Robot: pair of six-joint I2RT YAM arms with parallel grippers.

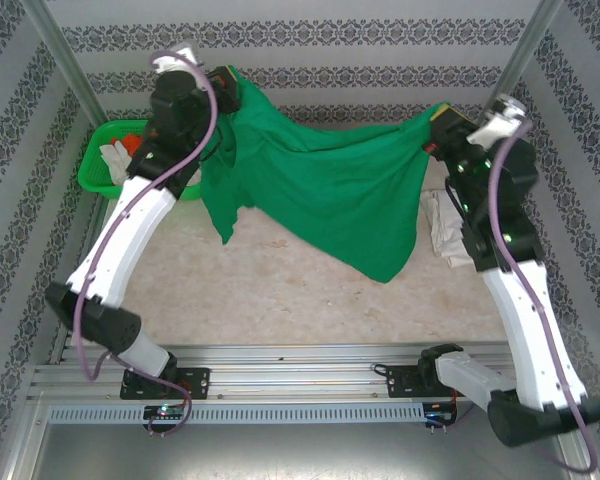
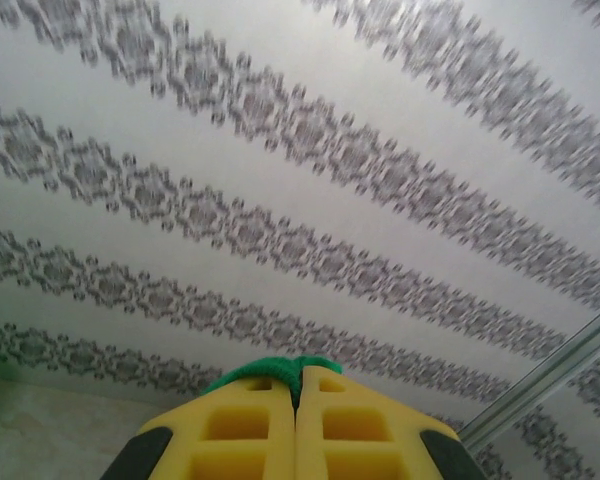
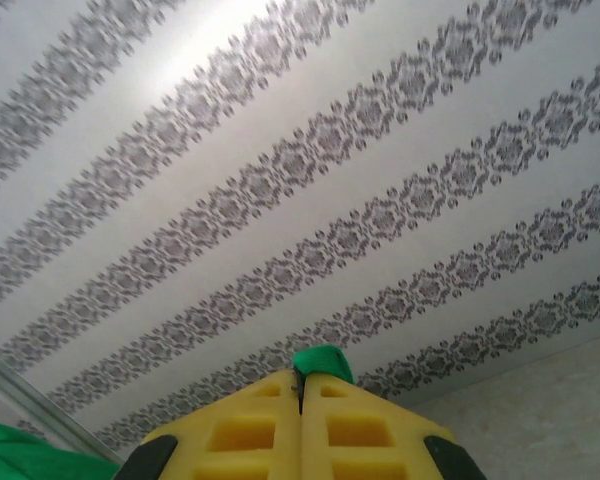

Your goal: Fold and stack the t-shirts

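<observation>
Top external shows left pincer (image 1: 226, 84) and right pincer (image 1: 438, 114) clamped tight on soft, sagging dark green t-shirt (image 1: 330, 190).

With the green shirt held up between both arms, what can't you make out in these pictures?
Contents of the basket, top view: the left arm and the green t-shirt cover most.
The off-white cloth, top view: the right arm overlaps it, shirt count unclear.
Which part of the t-shirt the left hand and right hand pinch: each wrist view catches a green sliver in the shut grip.
</observation>
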